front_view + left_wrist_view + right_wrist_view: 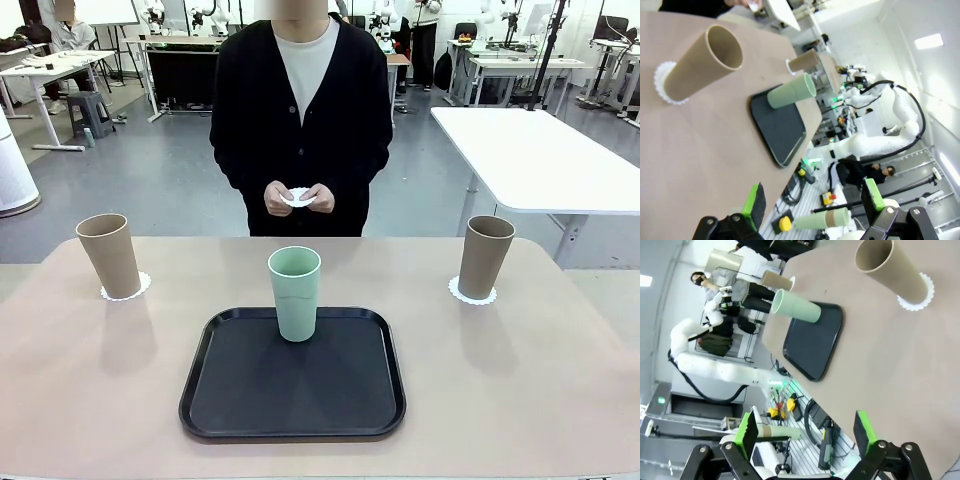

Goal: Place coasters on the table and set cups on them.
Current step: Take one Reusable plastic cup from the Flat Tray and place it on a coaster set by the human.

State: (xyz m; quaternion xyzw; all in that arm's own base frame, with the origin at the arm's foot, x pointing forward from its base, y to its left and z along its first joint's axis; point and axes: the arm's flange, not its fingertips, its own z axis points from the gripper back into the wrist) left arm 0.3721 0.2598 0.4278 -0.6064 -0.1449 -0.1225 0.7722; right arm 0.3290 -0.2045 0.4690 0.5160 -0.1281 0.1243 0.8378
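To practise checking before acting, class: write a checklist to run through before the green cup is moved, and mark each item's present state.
1. The left tan cup stands upright on the left coaster: ok.
2. The right tan cup stands upright on the right coaster: ok.
3. The third coaster lies on the table: not ok; the person's hands hold it.
4. The green cup stands upright on the black tray, free to grasp: ok.
5. The left gripper is open and empty: ok.
6. The right gripper is open and empty: ok.
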